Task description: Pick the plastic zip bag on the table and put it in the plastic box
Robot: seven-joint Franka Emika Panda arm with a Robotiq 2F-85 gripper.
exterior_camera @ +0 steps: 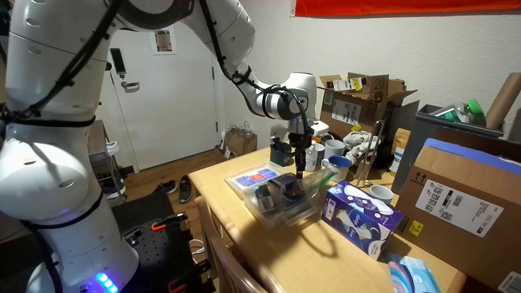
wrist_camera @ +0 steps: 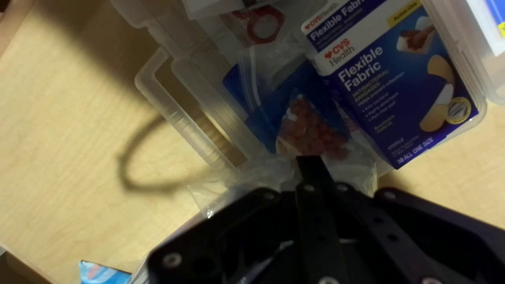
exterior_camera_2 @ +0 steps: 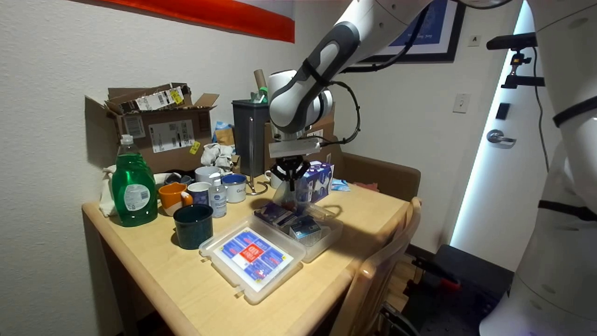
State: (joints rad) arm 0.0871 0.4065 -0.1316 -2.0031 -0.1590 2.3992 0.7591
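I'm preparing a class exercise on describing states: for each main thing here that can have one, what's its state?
Zip bag: gripped; sealed or not, unclear
Gripper: shut on the bag
Plastic box: open, lid folded back
Dish soap bottle: upright, capped
Clear pump bottle: upright
Flapped cardboard box: open
Dark mug: upright
Door: looks shut
Robot base light: lit blue

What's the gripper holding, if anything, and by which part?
The zip bag, pinched by its clear plastic near the reddish contents, not by the green zip.
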